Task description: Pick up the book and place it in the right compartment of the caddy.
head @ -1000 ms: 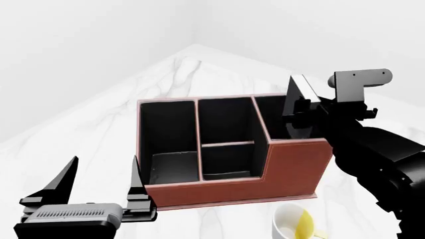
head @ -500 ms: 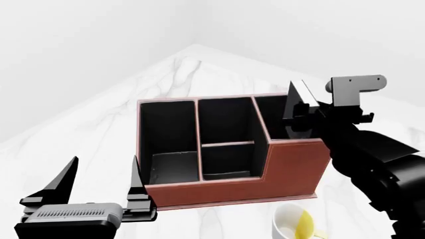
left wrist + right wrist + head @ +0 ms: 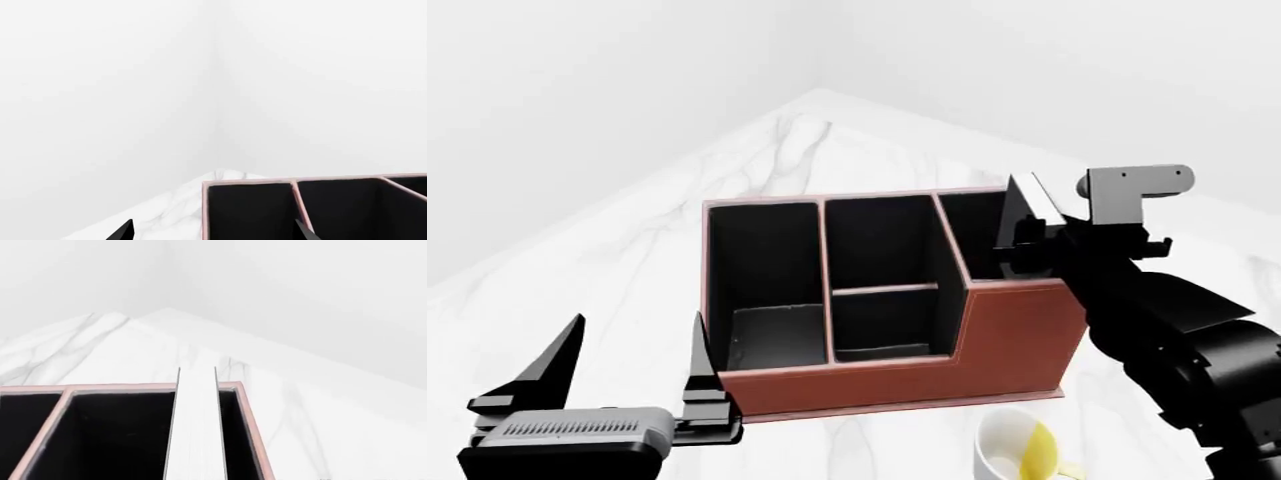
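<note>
The reddish-brown caddy (image 3: 1014, 335) stands mid-table, its black sections facing up. Upright in my right gripper (image 3: 1028, 248), which is shut on it, the black book (image 3: 1022, 212) has its lower part dipped inside the right compartment (image 3: 972, 240). In the right wrist view the book's white page edges (image 3: 195, 430) run straight down into that black well (image 3: 113, 440), near its outer wall. My left gripper (image 3: 634, 330) hangs open and empty in front of the caddy's left end. The left wrist view shows the caddy's rim (image 3: 248, 182) between the tips of the left fingers (image 3: 123, 231).
A white-and-yellow mug (image 3: 1021, 450) lies on the marble table (image 3: 627, 250) just in front of the caddy's right corner, under my right arm. White walls meet in a corner beyond the table's far end.
My right gripper has sunk with the book, whose top now sits lower and deeper in the right compartment. The left arm has not moved.
</note>
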Controlling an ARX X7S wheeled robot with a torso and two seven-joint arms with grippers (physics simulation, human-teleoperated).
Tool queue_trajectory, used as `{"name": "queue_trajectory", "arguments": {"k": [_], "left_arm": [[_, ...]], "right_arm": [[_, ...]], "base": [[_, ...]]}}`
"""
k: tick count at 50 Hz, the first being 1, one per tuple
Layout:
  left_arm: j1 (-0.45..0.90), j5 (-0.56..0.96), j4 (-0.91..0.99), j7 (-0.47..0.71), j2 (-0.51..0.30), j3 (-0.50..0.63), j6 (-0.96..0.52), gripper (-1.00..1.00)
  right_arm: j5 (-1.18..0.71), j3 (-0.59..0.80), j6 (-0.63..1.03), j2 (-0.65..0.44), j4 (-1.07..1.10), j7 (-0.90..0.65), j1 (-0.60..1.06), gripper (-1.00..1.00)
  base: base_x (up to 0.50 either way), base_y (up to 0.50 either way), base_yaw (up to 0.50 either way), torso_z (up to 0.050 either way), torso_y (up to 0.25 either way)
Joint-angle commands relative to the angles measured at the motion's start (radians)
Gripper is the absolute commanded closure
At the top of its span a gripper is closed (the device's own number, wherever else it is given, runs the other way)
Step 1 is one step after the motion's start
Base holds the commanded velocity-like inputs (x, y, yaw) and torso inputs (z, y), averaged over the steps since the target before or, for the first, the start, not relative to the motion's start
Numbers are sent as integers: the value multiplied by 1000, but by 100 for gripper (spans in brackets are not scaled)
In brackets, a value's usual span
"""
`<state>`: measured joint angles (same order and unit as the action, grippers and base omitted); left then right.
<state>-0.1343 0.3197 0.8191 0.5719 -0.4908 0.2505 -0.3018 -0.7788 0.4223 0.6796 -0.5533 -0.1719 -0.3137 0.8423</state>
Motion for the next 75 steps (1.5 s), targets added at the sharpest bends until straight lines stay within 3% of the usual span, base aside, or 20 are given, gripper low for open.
{"name": "queue_trajectory", "arguments": {"k": [1, 29, 30, 58, 67, 75], "left_arm": [[0, 0, 0, 3, -2, 2, 1, -100], [1, 1, 0, 9, -6, 7, 4, -100], [1, 1, 0, 9, -6, 7, 4, -100], [3, 6, -4, 15, -11, 8, 7, -100], [3, 6, -3, 17, -12, 11, 7, -100], [4, 8, -2, 18, -13, 12, 8, -100]], "right_arm": [[51, -11, -14, 2, 1, 13, 4, 100], [52, -10, -33, 7, -28, 22, -11, 100], [49, -13, -32, 7, -30, 23, -11, -100], [51, -19, -47, 6, -28, 17, -12, -100], [20, -146, -190, -23, 147, -28, -39, -100], [-15, -194, -200, -52, 252, -49, -27, -100]], "base": [[0, 0, 0, 0, 10], [0, 0, 1, 0, 0], [0, 0, 0, 0, 0], [0, 0, 0, 0, 0], [0, 0, 0, 0, 0], [0, 0, 0, 0, 0]]}}
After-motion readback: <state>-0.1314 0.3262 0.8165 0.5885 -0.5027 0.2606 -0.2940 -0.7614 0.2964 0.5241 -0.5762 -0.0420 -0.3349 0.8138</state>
